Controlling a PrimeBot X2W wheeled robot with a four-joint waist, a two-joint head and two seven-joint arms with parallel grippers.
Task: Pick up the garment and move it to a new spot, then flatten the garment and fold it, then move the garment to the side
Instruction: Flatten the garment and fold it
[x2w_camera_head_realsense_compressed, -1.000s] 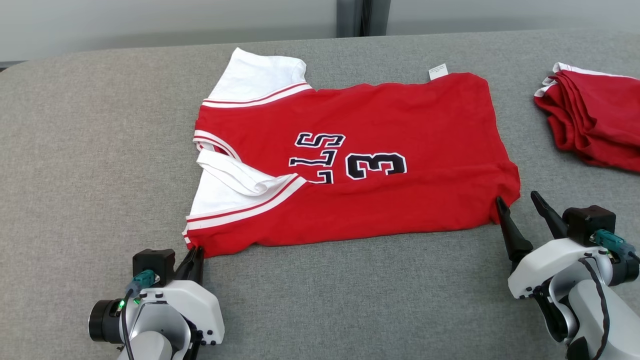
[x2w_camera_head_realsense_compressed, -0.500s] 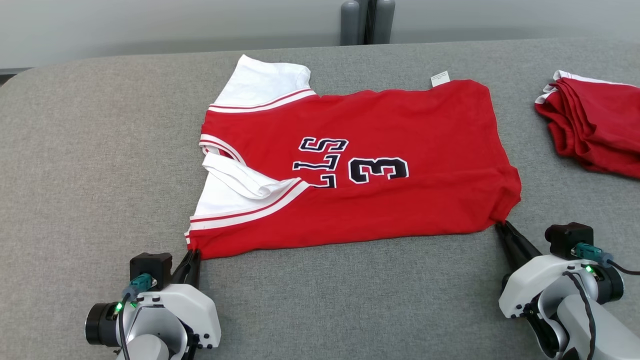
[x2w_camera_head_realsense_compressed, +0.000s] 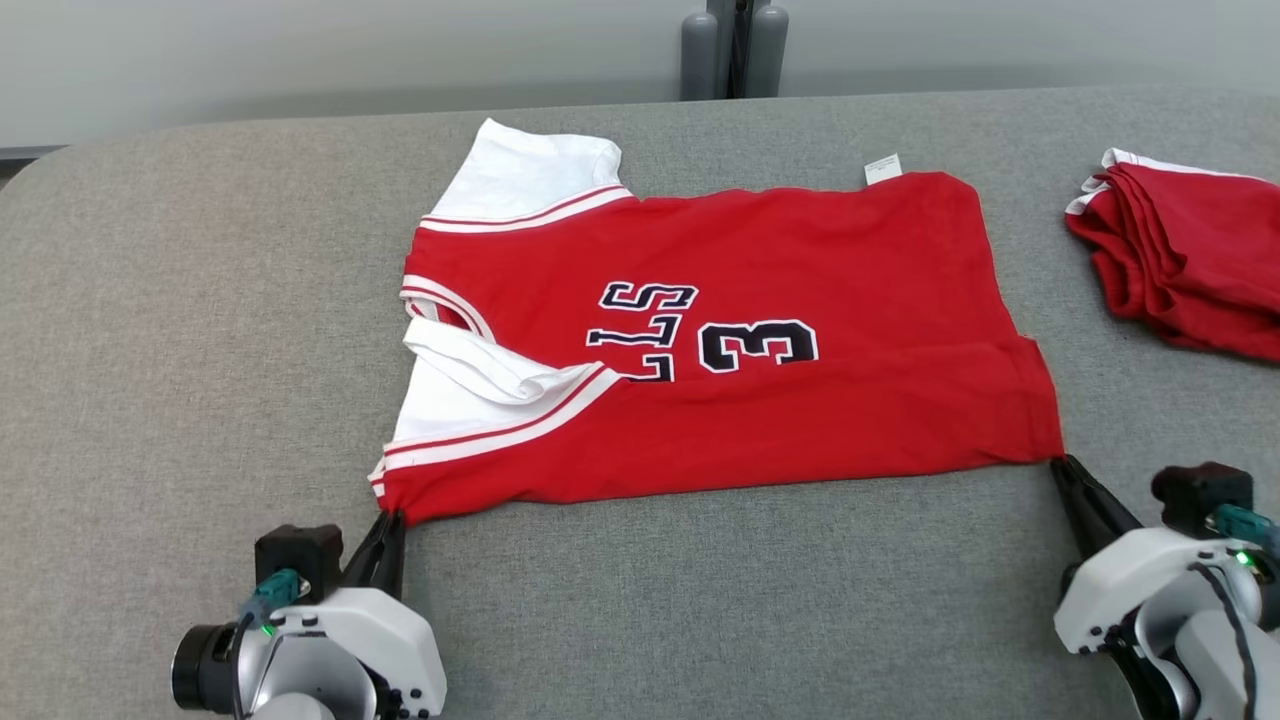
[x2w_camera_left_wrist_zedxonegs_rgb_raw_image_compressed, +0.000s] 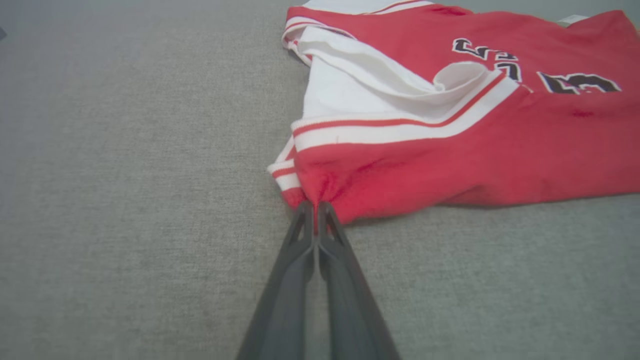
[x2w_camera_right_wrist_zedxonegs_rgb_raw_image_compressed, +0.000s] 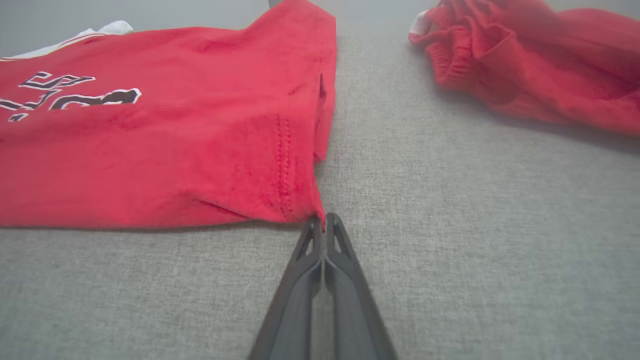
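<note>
jaws of right gripper (x2w_camera_head_realsense_compressed: 1061, 463), earlier open, now pinch garment (x2w_camera_head_realsense_compressed: 850, 270) corner.

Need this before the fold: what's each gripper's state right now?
Left gripper: shut on jersey, sleeve-end corner.
Right gripper: shut on jersey, hem corner.

Red cloth pile (x2w_camera_head_realsense_compressed: 1190, 260), grey tbl (x2w_camera_head_realsense_compressed: 180, 300)

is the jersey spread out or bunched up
Spread out: the jersey lies flat on the grey table, number showing, only its near white sleeve creased over.
</note>
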